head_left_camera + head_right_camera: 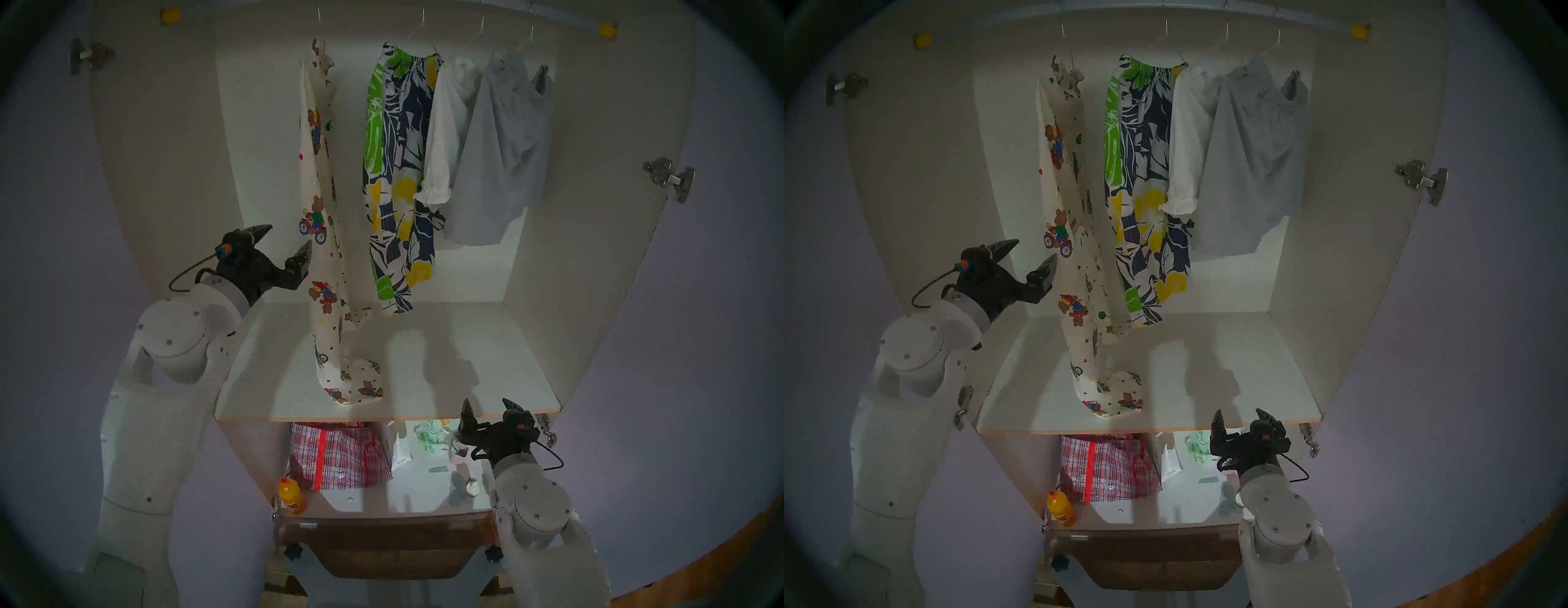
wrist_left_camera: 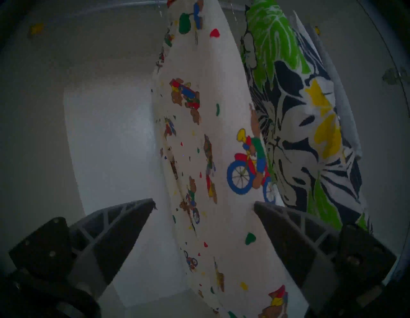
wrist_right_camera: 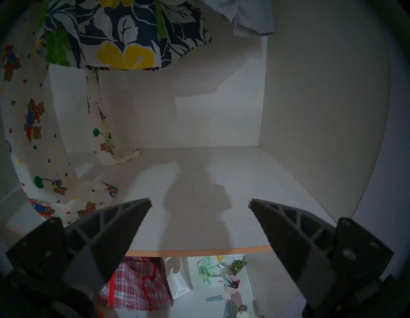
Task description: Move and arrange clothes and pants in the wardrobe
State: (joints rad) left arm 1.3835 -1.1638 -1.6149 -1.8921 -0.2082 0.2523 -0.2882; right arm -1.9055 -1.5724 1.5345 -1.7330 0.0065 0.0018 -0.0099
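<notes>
Where the head cameras look into the wardrobe (image 1: pixel 161 170), its lilac doors swung wide, a grey rail (image 1: pixel 551 19) with yellow ends carries four garments: the teddy-bear pants (image 1: pixel 322 237) at the left, their legs trailing onto the white shelf (image 1: pixel 466 373), then the leaf-print pants (image 1: pixel 394 178), the white shirt (image 1: pixel 445 140) and the grey T-shirt (image 1: pixel 500 161). The left gripper (image 1: pixel 285 243) hangs spread apart just beside the teddy-bear pants, holding nothing; the right gripper (image 1: pixel 492 409) is likewise released at the shelf's front edge. Below sit a red plaid bag (image 1: pixel 339 454) and an orange bottle (image 1: pixel 292 494). In the left wrist view, the cream cloth falls between the parted fingers (image 2: pixel 124 233). In the right wrist view, bare shelf (image 3: pixel 244 177) lies beyond the empty fingers (image 3: pixel 115 228).
</notes>
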